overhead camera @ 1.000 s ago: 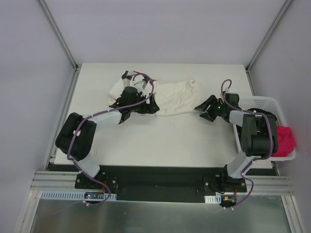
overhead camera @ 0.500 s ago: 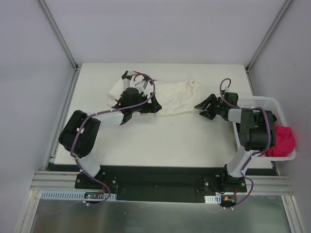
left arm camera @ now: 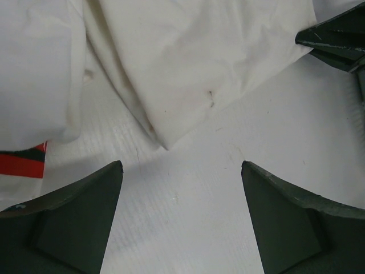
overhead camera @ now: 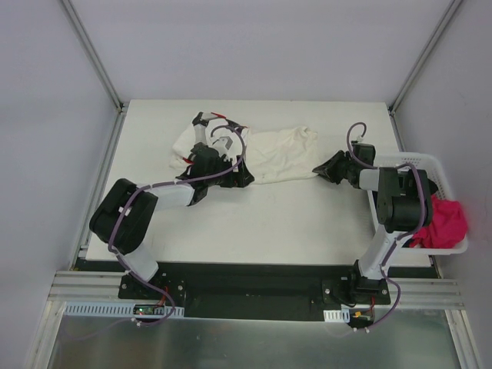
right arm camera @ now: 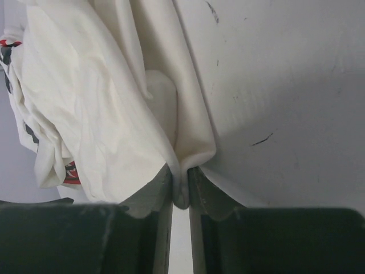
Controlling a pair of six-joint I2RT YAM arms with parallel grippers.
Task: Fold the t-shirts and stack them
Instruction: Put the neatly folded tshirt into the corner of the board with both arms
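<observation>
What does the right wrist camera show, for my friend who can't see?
The right gripper pinches a fold of the cream shirt. The shirt lies rumpled on the white table, with a printed shirt peeking out at left.

Bright, even, diffuse light; shadows soft, faint; wrist views close, near foreground slightly blurred.

Pretty clearly a robotics lab test cell: white tabletop [overhead camera: 269,223] boxed in by blank panels [overhead camera: 254,46], aluminium rail [overhead camera: 88,290] up front, left arm [overhead camera: 127,219] and right arm [overhead camera: 400,201] bolted down.
</observation>
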